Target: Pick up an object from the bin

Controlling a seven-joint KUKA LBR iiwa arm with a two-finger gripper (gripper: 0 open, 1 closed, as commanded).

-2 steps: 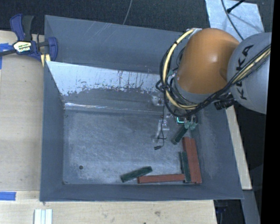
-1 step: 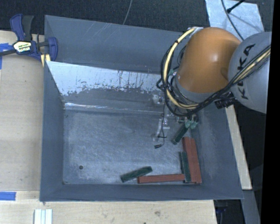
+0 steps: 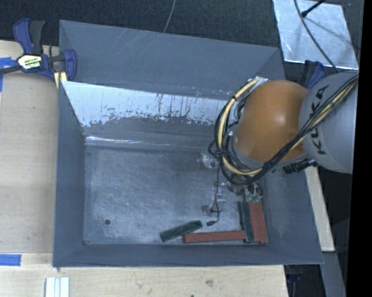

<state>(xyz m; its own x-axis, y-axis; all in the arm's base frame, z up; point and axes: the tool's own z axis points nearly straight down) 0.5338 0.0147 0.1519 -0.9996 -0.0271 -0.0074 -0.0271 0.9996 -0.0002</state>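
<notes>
My gripper [image 3: 214, 208] hangs below the orange wrist cover, low over the bin floor right of the middle. Just below and to its right lies a red-brown L-shaped piece [image 3: 213, 237], one arm along the bin's front wall and the other running up the right side with a green strip on its inner edge. A small dark green flat bar [image 3: 181, 230] lies tilted beside the left end of the L-shaped piece, below and left of the gripper. Nothing shows held in the gripper.
The arm and its orange cover with looped cables reach in from the right and hide the bin's back right part. The bin's sloping walls rise close behind the two things at the front and right.
</notes>
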